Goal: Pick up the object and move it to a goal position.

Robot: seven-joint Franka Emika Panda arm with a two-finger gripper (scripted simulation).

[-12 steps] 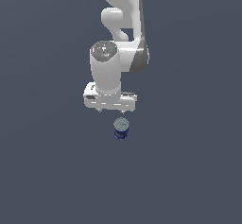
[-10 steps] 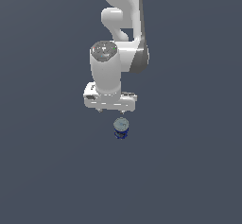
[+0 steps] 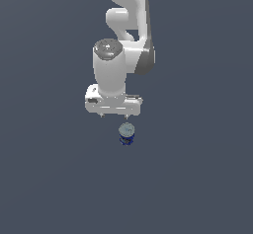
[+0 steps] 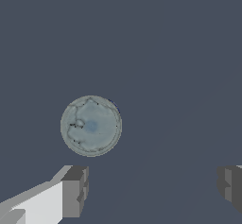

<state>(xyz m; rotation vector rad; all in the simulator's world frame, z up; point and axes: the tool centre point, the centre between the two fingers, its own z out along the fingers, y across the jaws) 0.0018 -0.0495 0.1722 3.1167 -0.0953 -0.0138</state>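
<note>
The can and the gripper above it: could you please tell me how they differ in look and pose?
The can is a small cylinder with a dark blue label and silvery-grey top; the gripper is white with grey fingers and far wider. The can stands upright on the floor, while the gripper hangs above it, pointing down, jaws spread wider than the can. The can sits off the line between the fingers, untouched.

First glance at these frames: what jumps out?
The big white robot arm hanging down the middle of the exterior view dominates, set against a bare dark grey-blue floor. Just beneath its open gripper stands a small cylindrical can with a dark blue label and silvery-grey flat top, untouched. In the wrist view the can's round lid sits off-centre from the grey fingertips.
</note>
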